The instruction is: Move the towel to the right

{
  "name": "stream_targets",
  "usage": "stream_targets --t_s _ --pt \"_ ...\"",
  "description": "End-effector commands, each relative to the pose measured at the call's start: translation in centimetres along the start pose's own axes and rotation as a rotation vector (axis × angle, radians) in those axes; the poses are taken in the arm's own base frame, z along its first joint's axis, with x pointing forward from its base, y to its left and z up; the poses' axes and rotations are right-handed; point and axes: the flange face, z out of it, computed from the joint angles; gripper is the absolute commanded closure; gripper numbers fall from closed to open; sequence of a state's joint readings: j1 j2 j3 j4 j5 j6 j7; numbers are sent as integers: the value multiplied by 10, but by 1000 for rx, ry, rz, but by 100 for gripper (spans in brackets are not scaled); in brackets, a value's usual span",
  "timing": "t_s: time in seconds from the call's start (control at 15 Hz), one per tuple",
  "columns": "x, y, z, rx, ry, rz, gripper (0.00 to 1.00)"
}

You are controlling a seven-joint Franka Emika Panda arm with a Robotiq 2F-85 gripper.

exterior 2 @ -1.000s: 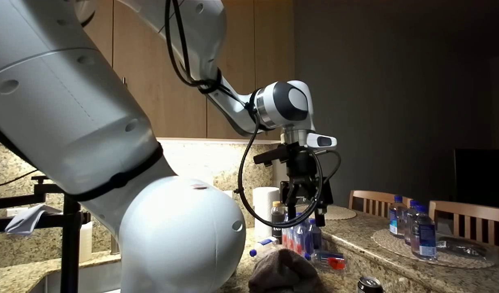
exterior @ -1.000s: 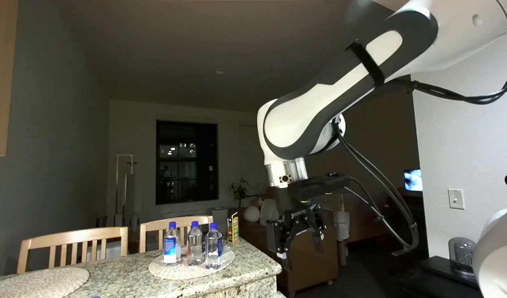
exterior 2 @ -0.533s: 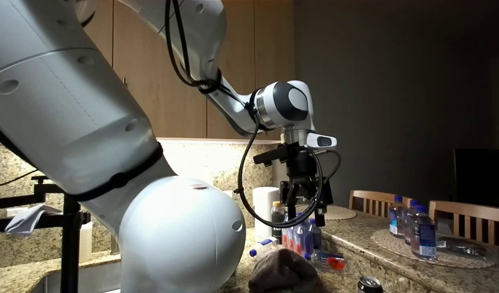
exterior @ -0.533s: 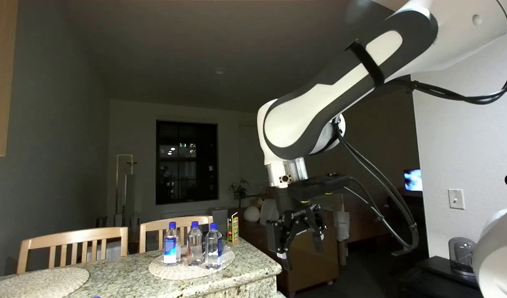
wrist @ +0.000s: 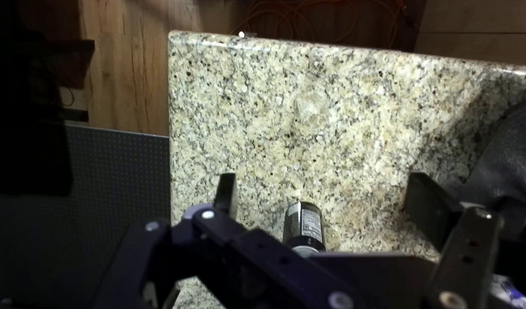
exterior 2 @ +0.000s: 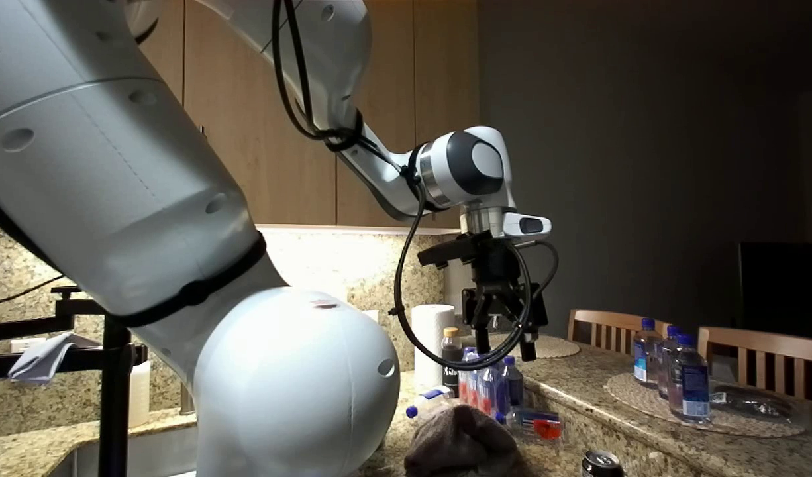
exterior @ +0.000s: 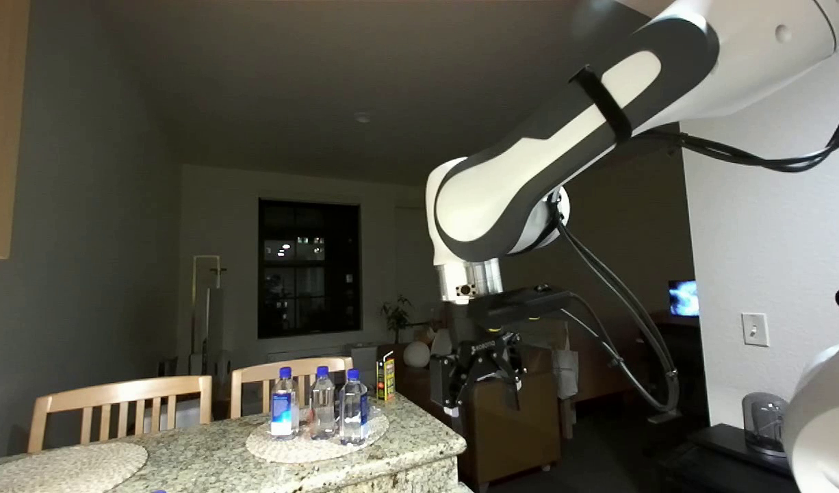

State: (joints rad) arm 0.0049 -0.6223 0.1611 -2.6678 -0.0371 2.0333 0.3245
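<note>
Reading an exterior view from left to right, I first meet a pale cloth [exterior 2: 45, 358] draped over a black frame [exterior 2: 111, 391]; it lies well off to the side, so I would leave it. Next comes what I take to be the towel [exterior 2: 462, 440], grey-brown and heaped in soft folds on the lower counter [exterior 2: 552, 462], with clear bottles [exterior 2: 489, 389] crowded just behind it. Above hangs my gripper [exterior 2: 506, 353], jaws spread wide, pinching nothing. Farther right stand a dark can [exterior 2: 601, 464] and then three bottles [exterior 2: 689, 391] on a round mat [exterior 2: 630, 397].

The wrist view warns me off dropping straight down: the can shows in the gap between my fingers [wrist: 430, 208], while the towel sits at the right edge, partly covered by the finger on that side. I judge the step in hand to be the approach. I would shift over until the towel's highest fold sits midway in the gap, lower slowly, stop short of the counter, and close on a thick ridge rather than a thin edge. Whose right the task means, I cannot tell. Then a clear lift before any sideways travel, so that a trailing corner tips neither can nor bottles
</note>
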Motion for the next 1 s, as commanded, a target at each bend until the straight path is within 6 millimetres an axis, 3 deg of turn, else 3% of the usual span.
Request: stream_targets --t_s 0.0,0.2,0.47,0.93 --pt "25 -4 -7 47 47 15 0" --pt "43 -13 -10 64 65 7 0" --pt "65 -46 -7 86 60 -25 0" --pt "94 -136 -6 175 136 68 0"
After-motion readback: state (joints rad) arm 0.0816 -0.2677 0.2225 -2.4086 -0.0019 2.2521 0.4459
